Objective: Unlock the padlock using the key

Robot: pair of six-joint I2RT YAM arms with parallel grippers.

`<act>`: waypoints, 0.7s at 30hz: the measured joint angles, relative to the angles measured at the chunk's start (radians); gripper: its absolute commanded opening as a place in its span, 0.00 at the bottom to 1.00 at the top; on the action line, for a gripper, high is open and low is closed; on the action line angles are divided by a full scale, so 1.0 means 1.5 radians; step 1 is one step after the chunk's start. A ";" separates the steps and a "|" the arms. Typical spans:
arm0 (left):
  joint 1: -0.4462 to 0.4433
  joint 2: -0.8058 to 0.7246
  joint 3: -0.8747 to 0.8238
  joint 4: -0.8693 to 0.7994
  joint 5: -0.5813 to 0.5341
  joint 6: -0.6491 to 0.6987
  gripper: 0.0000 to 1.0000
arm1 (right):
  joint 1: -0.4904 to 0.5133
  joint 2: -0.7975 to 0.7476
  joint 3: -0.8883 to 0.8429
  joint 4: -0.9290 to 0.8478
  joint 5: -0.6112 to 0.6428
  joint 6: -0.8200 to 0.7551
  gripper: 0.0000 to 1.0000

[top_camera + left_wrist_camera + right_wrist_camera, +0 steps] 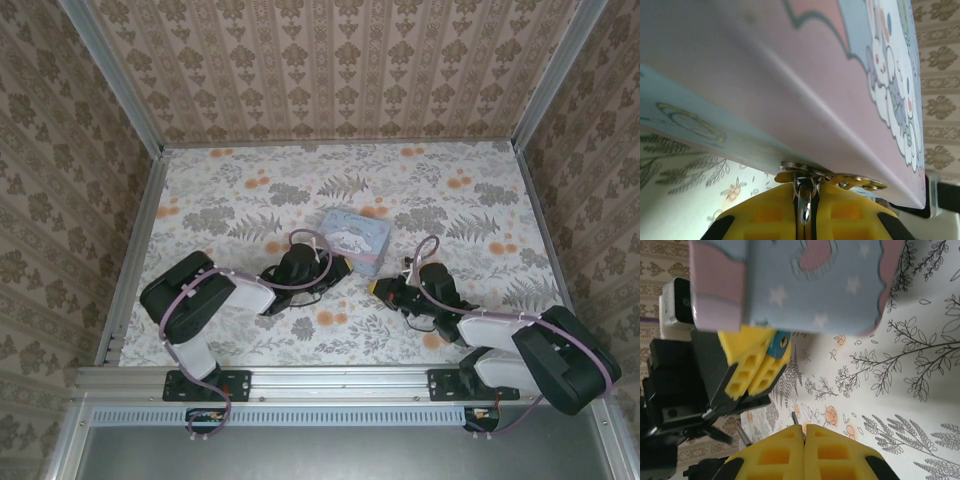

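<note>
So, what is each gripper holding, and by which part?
Left gripper pinches the padlock by its shackle; right gripper seems shut on the key, its tip poking out.

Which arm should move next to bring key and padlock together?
Right. The right gripper is shut on a thin metal piece, probably the key, pointing toward the left gripper, which clamps the bluish padlock beside the tin and should hold steady.

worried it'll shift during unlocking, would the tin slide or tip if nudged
The tin lies flat, low and wide, so tipping seems unlikely. On the smooth-looking table it would probably slide easily.
</note>
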State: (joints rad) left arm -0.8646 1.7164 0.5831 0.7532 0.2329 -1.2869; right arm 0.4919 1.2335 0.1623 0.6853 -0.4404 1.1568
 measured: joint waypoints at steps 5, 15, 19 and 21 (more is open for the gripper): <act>0.001 -0.021 0.012 -0.065 0.007 0.030 0.00 | -0.007 0.033 0.030 0.008 -0.001 -0.009 0.00; 0.002 -0.021 0.022 -0.087 0.061 0.048 0.00 | -0.067 0.090 0.049 0.016 -0.033 -0.037 0.00; 0.003 -0.021 0.022 -0.083 0.074 0.040 0.00 | -0.073 0.091 0.049 0.029 -0.049 -0.036 0.00; 0.003 -0.021 0.022 -0.081 0.075 0.033 0.00 | -0.073 0.089 0.048 0.039 -0.056 -0.031 0.00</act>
State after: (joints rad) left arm -0.8604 1.6855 0.6167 0.6312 0.3447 -1.2373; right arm 0.3824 1.3670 0.2337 0.7437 -0.5247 1.1103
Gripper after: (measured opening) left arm 0.100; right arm 0.067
